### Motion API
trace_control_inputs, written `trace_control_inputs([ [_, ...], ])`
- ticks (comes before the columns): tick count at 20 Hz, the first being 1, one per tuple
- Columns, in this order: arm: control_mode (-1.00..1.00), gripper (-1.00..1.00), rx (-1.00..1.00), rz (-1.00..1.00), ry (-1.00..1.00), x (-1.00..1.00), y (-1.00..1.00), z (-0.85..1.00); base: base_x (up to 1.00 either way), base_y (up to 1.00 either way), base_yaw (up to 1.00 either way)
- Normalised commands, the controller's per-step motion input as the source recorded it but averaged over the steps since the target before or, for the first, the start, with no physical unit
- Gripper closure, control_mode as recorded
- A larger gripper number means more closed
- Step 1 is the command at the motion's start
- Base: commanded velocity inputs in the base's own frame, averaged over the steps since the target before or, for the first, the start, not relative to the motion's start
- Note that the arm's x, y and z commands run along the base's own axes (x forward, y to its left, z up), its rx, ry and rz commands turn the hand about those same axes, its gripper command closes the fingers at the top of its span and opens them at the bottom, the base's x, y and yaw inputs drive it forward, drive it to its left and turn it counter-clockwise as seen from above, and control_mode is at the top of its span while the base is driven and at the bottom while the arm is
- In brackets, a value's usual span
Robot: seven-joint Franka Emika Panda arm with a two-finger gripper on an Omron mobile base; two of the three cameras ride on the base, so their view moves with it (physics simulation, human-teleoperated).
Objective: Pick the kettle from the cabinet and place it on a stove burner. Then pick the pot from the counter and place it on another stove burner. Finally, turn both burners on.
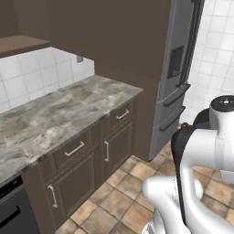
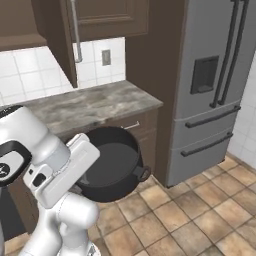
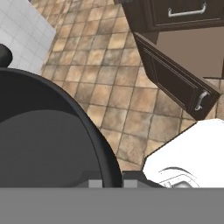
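The pot (image 2: pixel 111 165), wide and charcoal-black with a loop handle on its right side, hangs in the air in front of the base cabinets, tipped so its hollow faces the right base camera. My gripper (image 3: pixel 111 183) is shut on the pot's rim (image 3: pixel 94 144); in the right base view my white hand covers the grip. The marbled counter (image 1: pixel 55 114) lies behind, bare on top. The wall cabinet (image 2: pixel 107 17) hangs above the counter (image 2: pixel 95 105), with an open door (image 2: pixel 62 45) beside it. The kettle and the stove burners are out of view.
A tall steel fridge (image 2: pixel 210 85) stands at the counter's right end. Brown drawer-fronted base cabinets (image 1: pixel 87 160) run under the counter, with a black appliance front (image 1: pixel 11 210) at far left. A base cabinet door (image 3: pixel 175 83) stands ajar over the tan tiled floor (image 2: pixel 200 210).
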Motion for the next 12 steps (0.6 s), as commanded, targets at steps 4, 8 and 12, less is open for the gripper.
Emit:
trace_control_inputs([
  [4, 1.0, 1.0, 0.0, 0.0, 0.0, 0.0, 0.0, 0.0, 0.05, -0.7, -0.17],
  [8, 1.0, 1.0, 0.0, 0.0, 0.0, 0.0, 0.0, 0.0, 0.21, -0.77, -0.16],
  [12, 1.0, 1.0, 0.0, 0.0, 0.0, 0.0, 0.0, 0.0, 0.28, -0.84, -0.16],
])
